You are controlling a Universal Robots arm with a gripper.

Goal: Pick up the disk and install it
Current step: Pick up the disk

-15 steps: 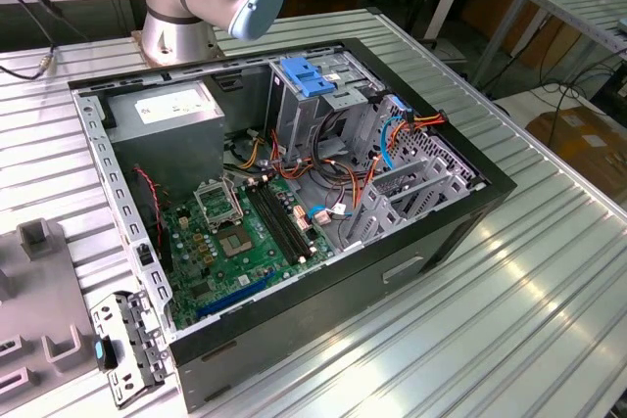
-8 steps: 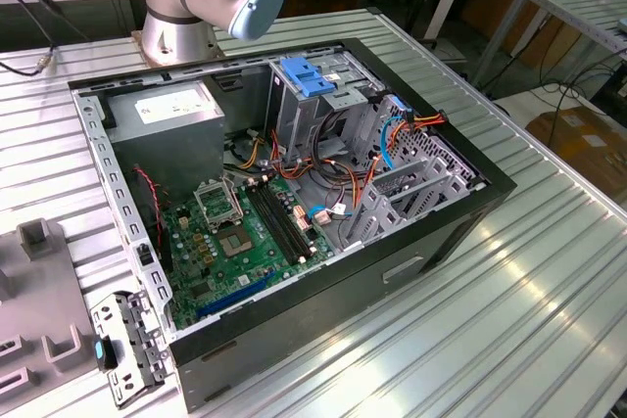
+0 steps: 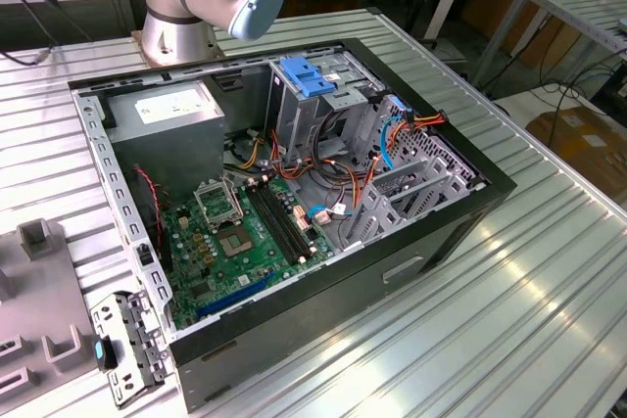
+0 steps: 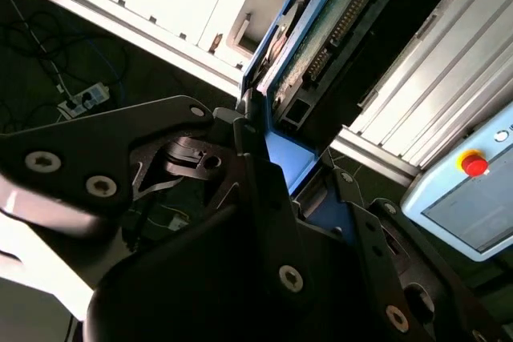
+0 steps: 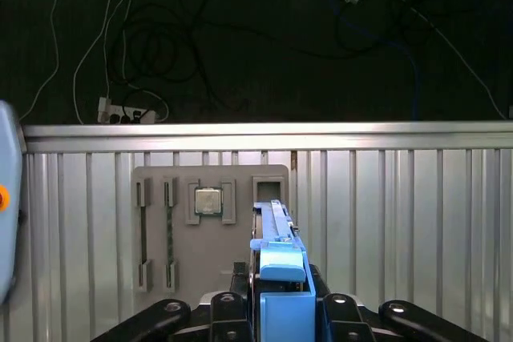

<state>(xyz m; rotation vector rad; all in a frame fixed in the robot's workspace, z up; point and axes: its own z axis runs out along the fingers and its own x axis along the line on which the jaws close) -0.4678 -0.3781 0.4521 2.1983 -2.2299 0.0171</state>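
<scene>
The black fingers [image 4: 258, 167] are closed on the disk [image 5: 280, 266], clamping it from both sides so that it stands on edge between them. In the first wrist view the disk is seen along its thin edge, a blue plastic side rail facing the camera and a narrow metal strip running away from it. In the second wrist view the same disk shows a green circuit board on one face, framed by the blue rail, reaching out past the fingertips.

The disk hangs in the air above the ribbed metal desk [image 5: 401, 222]. Beyond it in the first wrist view a grey holder plate [image 5: 160, 198] lies on the desk, carrying a square processor chip [image 5: 208, 200] and two long thin memory sticks [image 5: 143, 234]. Past the desk's edge is a dark floor with loose cables and a power strip [image 5: 120, 110].

The second wrist view also shows a pale control pendant [image 4: 469, 206] with a red button.

In the exterior view the arm's silver base [image 3: 176, 31] stands at the far end of the desk. Beside it an open computer case [image 3: 313, 315] lies on its side, showing a green motherboard [image 3: 245, 232], a grey metal box with a white sticker [image 3: 167, 110] and a light-blue bracket [image 3: 306, 75]
</scene>
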